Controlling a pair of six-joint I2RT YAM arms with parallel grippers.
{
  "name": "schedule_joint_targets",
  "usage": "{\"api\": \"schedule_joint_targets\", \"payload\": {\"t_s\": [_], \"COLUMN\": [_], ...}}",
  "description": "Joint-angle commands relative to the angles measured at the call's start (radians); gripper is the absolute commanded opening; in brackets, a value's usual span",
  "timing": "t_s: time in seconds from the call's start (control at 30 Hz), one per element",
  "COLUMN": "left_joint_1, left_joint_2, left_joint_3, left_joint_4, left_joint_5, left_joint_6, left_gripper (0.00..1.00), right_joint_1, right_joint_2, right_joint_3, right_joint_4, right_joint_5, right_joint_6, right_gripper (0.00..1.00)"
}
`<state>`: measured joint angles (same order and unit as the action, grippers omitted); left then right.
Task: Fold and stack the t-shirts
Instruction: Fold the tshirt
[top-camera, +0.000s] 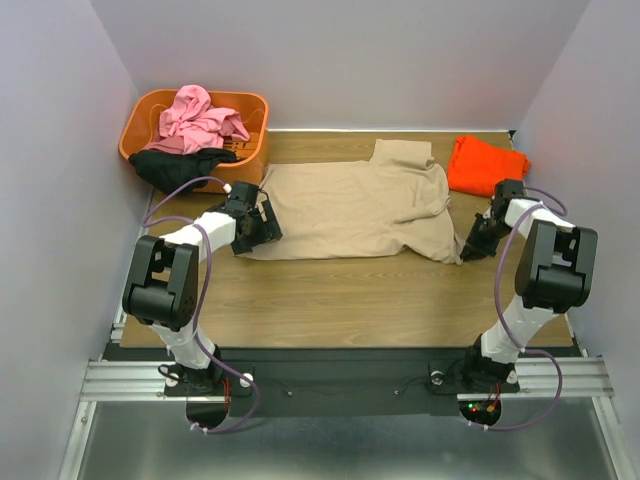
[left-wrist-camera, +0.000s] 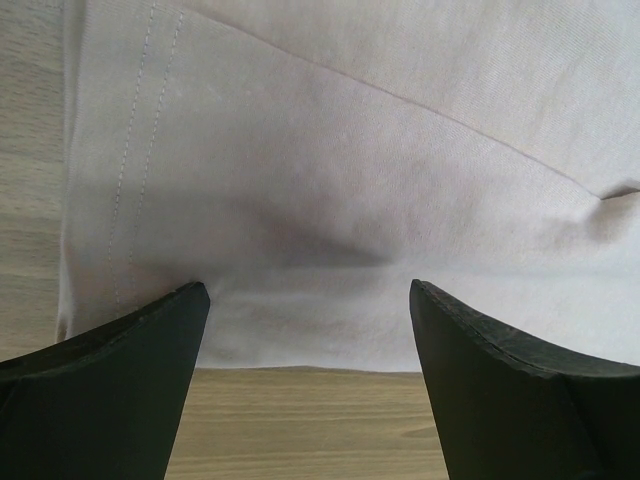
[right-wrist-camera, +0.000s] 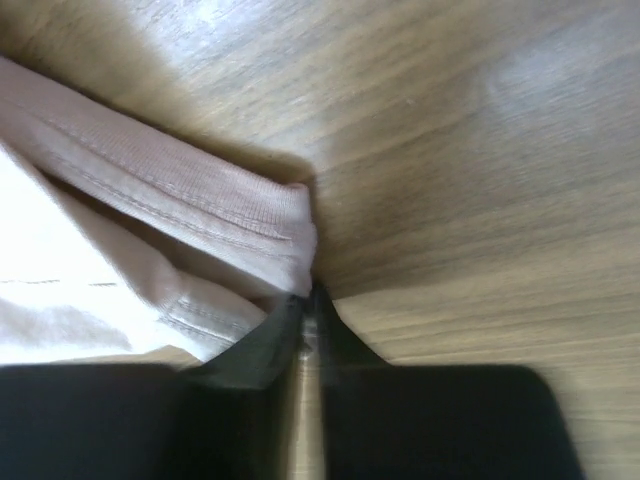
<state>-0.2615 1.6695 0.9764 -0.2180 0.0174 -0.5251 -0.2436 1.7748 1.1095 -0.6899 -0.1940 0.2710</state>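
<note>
Wood table (top-camera: 350, 300) (lavender walls (top-camera: 350, 60)) w/ tan tee (top-camera: 350, 205).

My top cam looks down from above and behind; both wrist cams hug opposite ends of the same tan t-shirt (top-camera: 350, 210).

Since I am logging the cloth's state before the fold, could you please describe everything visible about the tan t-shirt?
The tan t-shirt is plain, soft beige knit with stitched hems, spread mostly flat and lightly wrinkled on the wooden table, one sleeve pointing toward the far edge. The left gripper is open over its left hem; the right gripper is shut at its near right corner, apparently pinching the ribbed edge. The orange-red shirt lies just to its right.
</note>
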Motion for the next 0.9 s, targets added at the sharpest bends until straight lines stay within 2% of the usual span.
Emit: {"api": "schedule_joint_targets", "payload": {"t_s": [0.0,0.2,0.43,0.8,0.87], "left_joint_1": [0.002,0.002,0.002,0.002,0.002], "left_joint_2": [0.035,0.024,-0.002,-0.054,-0.068], "left_joint_3": [-0.05,-0.079,-0.117,-0.162,-0.133], "left_joint_4": [0.009,0.016,0.009,0.014,-0.001], "left_joint_5": [0.001,-0.01,-0.04,-0.025,-0.023], "left_joint_6": [-0.006,0.028,0.053,0.066,0.071], "left_gripper": [0.94,0.95,0.94,0.94,0.94], "right_joint_1": [0.0,0.0,-0.002,-0.002,-0.002], "right_joint_2": [0.029,0.023,0.074,0.074,0.058], "right_joint_3": [0.007,0.15,0.248,0.239,0.251], "right_joint_4": [0.012,-0.072,-0.112,-0.122,-0.122], "right_joint_5": [0.044,0.224,0.329,0.381,0.375], "right_joint_6": [0.005,-0.042,-0.065,-0.064,-0.064], "right_gripper": [0.03,0.0,0.0,0.0,0.06]}}
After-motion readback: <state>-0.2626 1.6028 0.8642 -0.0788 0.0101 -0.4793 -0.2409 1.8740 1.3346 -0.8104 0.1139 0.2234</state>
